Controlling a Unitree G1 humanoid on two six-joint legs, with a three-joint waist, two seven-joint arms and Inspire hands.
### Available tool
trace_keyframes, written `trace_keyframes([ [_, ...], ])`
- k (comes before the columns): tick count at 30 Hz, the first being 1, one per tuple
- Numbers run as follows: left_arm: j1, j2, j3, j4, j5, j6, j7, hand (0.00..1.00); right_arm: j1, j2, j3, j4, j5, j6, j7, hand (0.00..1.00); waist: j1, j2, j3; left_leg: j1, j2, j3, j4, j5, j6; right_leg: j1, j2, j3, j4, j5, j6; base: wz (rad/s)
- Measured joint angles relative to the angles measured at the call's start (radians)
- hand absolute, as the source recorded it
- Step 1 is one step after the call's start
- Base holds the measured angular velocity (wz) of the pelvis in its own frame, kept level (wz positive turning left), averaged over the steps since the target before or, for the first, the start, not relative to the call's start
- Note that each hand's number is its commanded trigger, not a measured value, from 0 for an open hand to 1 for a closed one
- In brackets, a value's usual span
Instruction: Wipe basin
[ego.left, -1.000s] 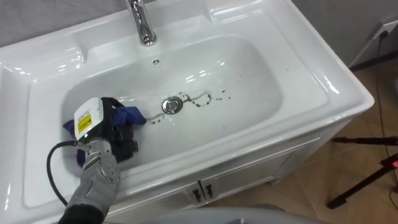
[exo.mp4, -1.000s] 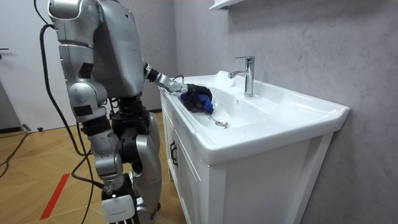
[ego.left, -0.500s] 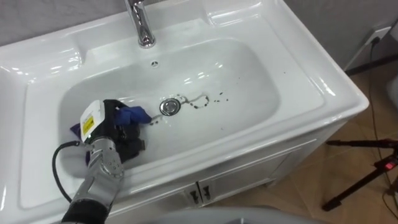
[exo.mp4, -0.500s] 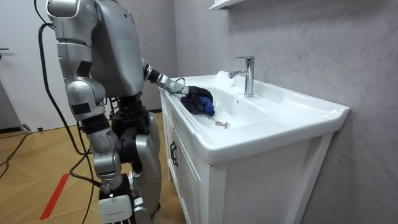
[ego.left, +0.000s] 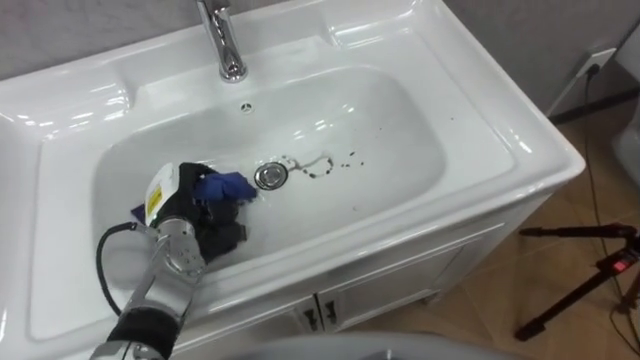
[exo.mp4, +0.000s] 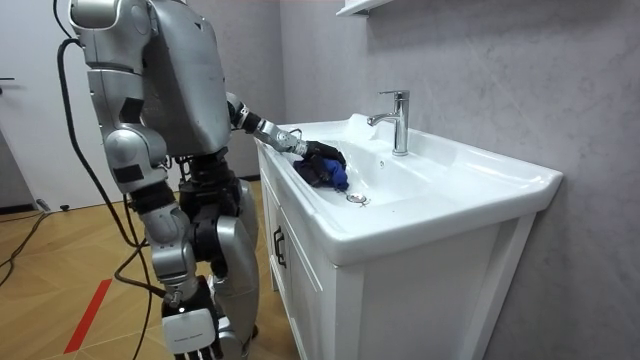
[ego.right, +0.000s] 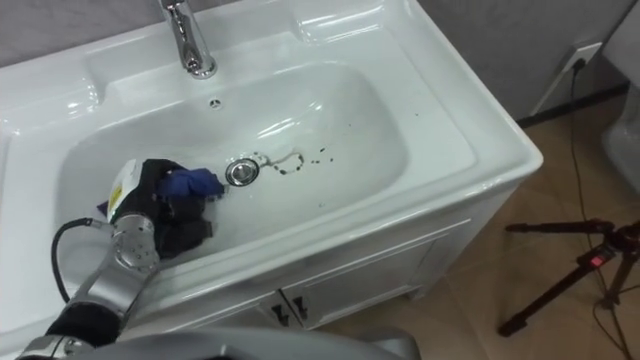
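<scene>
1. Basin (ego.left: 500, 120): white glazed bowl set in a white cabinet (ego.left: 400, 290), and the robot stands at its front edge. I judge it hard, fixed and slick, so it needs pressure from me rather than a grip.

2. Tap (ego.left: 226, 45): chrome and upright on the back rim, well apart from the work.

3. Left hand (ego.left: 200, 228): down in the bowl on my left side, its dark fingers clenched round the cloth and pressing it to the bowl floor.

4. Cloth (ego.left: 225, 186): a dark blue rag, crumpled into a wad. One lobe pokes out from under the fingers toward the drain, and it lies just left of the drain. I judge it soft, light and limp, likely to bunch or slide on the glaze. It is best held across the middle of the wad, palm on top, as I have it now.

5. Drain (ego.left: 268, 176): a round metal fitting at the bowl's centre, just beside the cloth.

6. Dark specks (ego.left: 345, 158): a thin curling trail of grime running right from the drain, not yet wiped. I judge the next pass has to cross the drain to reach it.
</scene>
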Motion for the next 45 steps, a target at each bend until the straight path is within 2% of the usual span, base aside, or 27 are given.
trace_keyframes([
  [6, -0.014, -0.001, -0.012, -0.007, -0.067, 0.0, -0.022, 1.0, -0.002, 0.007, 0.0, 0.0, 0.004, 0.008, -0.013, 0.0, -0.001, -0.005, 0.0006, -0.004, 0.0, 0.001, 0.001, 0.0, 0.0, -0.002, 0.0, -0.002, -0.001, 0.0, 0.0, 0.0],
  [9, -0.034, -0.002, -0.036, 0.001, -0.138, 0.003, -0.043, 1.0, -0.002, 0.01, 0.011, 0.0, 0.009, 0.015, -0.012, 0.0, -0.001, -0.007, 0.0018, -0.005, 0.0, 0.001, 0.001, 0.0, 0.0, -0.002, -0.001, -0.003, -0.002, 0.0, 0.0, 0.0],
  [14, -0.06, -0.02, -0.038, 0.01, -0.143, 0.003, -0.06, 1.0, -0.001, 0.015, 0.012, 0.0, 0.008, 0.021, -0.002, 0.0, -0.004, -0.013, 0.0039, -0.017, 0.0, 0.004, 0.001, 0.0, 0.0, -0.014, -0.001, -0.003, -0.001, 0.0, 0.0, 0.0],
  [24, -0.084, -0.019, -0.044, 0.023, -0.141, 0.002, -0.123, 1.0, -0.001, 0.016, 0.01, -0.001, -0.016, 0.021, 0.044, 0.0, -0.05, -0.017, 0.0041, -0.03, 0.0, 0.019, 0.002, 0.0, 0.0, -0.022, -0.004, -0.006, -0.001, 0.0, 0.0, 0.01],
  [28, -0.099, -0.02, -0.069, 0.022, -0.143, 0.003, -0.132, 1.0, 0.0, 0.017, 0.011, 0.0, -0.025, 0.023, 0.05, 0.0, -0.056, -0.018, 0.004, -0.038, 0.0, 0.025, 0.003, 0.0, 0.0, -0.034, -0.004, -0.004, 0.0, 0.002, 0.001, -0.01],
  [32, -0.126, -0.024, -0.109, 0.025, -0.166, 0.022, -0.14, 1.0, -0.003, 0.017, 0.011, -0.002, -0.023, 0.034, 0.053, 0.0, -0.068, -0.021, 0.0049, -0.04, -0.001, 0.025, 0.003, 0.0, 0.0, -0.034, -0.004, -0.004, -0.003, 0.002, 0.002, 0.0],
  [38, -0.161, -0.027, -0.191, 0.02, -0.217, 0.056, -0.153, 1.0, -0.02, 0.017, 0.025, 0.003, -0.007, 0.041, 0.054, 0.0, -0.107, -0.015, 0.0062, -0.04, -0.001, 0.025, 0.003, 0.0, 0.0, -0.035, -0.005, -0.003, -0.001, 0.003, 0.001, 0.0],
  [43, -0.199, -0.045, -0.231, 0.02, -0.228, 0.076, -0.177, 1.0, -0.023, 0.018, 0.032, 0.008, 0.009, 0.041, 0.053, 0.0, -0.132, -0.011, 0.009, -0.039, -0.001, 0.025, 0.004, 0.0, 0.0, -0.036, -0.004, -0.001, -0.002, 0.003, 0.001, -0.02],
  [45, -0.226, -0.051, -0.245, 0.021, -0.242, 0.089, -0.198, 1.0, -0.031, 0.018, 0.031, 0.023, 0.012, 0.041, 0.053, 0.0, -0.137, -0.007, 0.0127, -0.04, -0.001, 0.029, 0.004, 0.0, 0.0, -0.042, -0.004, 0.004, 0.001, 0.003, 0.001, -0.09],
])
